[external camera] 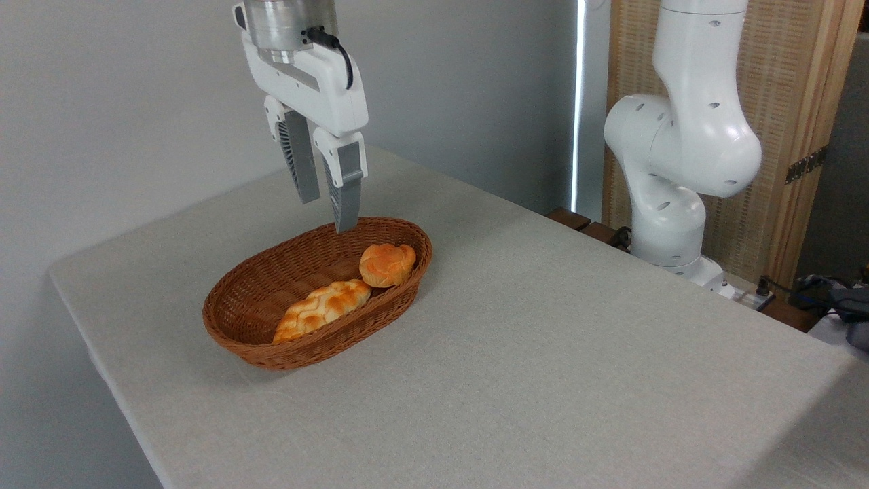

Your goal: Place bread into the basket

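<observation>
The bread (387,263), a small round deep-orange bun, lies inside the basket (241,333) at its right end, against the rim. The basket is an oval brown wicker one on the grey tablecloth, left of centre. My gripper (328,214) hangs above the basket's far rim, up and to the left of the bun. Its two grey fingers point down, stand wide apart and hold nothing. The gripper doesn't touch the bun.
A longer, paler braided loaf (321,309) also lies in the basket, along its near side. The robot's white base (675,176) stands at the table's far right edge. Cables and dark items (838,299) sit at the far right. The table (543,353) drops off at its front-left edge.
</observation>
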### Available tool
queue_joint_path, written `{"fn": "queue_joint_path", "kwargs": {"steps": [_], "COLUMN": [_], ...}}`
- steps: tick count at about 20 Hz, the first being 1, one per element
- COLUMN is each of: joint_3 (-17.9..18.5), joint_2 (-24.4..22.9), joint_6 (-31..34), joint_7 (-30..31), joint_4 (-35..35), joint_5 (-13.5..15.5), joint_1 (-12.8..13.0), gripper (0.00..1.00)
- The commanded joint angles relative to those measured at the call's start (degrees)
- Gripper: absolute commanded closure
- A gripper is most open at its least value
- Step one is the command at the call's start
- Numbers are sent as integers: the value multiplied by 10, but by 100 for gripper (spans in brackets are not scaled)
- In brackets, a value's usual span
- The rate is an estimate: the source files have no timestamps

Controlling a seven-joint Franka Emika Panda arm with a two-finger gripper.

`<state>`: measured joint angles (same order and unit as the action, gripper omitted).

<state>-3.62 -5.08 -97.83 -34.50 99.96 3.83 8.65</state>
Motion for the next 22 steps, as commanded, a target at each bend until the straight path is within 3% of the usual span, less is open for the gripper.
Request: {"fn": "queue_joint_path", "kwargs": {"steps": [1,4,7,16,22], "joint_3": [1,3,2,11,11], "joint_2": [52,60,60,52,20], "joint_6": [60,75,84,94,85], "joint_7": [-1,-7,-14,-36,-37], "joint_4": [-90,-113,-113,-106,-66], "joint_5": [-8,-13,-47,-48,-47], "joint_1": [-23,-36,-42,-45,-45], "gripper": [0,0,0,0,0]}}
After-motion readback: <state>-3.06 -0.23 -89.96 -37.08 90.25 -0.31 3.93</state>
